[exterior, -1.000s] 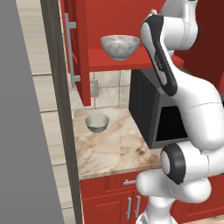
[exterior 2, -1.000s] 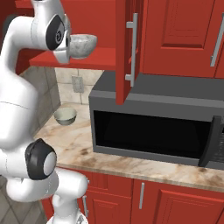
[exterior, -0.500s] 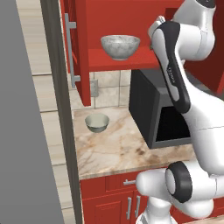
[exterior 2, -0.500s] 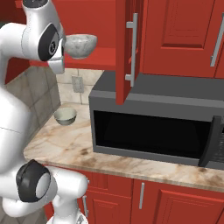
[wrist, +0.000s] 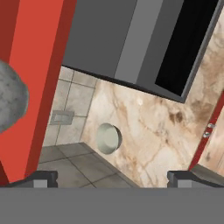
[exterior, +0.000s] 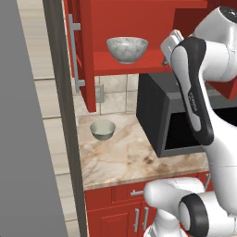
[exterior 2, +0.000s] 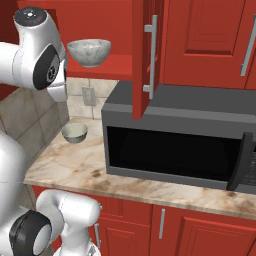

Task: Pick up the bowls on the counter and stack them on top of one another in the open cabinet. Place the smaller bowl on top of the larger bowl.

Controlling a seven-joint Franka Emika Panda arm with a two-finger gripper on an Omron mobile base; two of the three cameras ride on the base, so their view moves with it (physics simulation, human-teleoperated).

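Note:
The larger bowl, white-grey marbled, stands on the red shelf of the open cabinet. It also shows at the left edge of the hand view. Below it, the smaller bowl sits upright on the counter close to the tiled wall. My gripper is open with nothing between its fingertips. It hangs high, in front of the shelf, and looks down at the smaller bowl. In the left base view my hand is just right of the larger bowl.
A dark microwave fills the counter to the right of the smaller bowl. The cabinet door with its long silver handle juts out. A grey panel bounds the left side. Low red cabinets lie below.
My arm has swung back from the shelf, and the hand has moved slightly right and down. Both bowls stay put and the jaws stay open.

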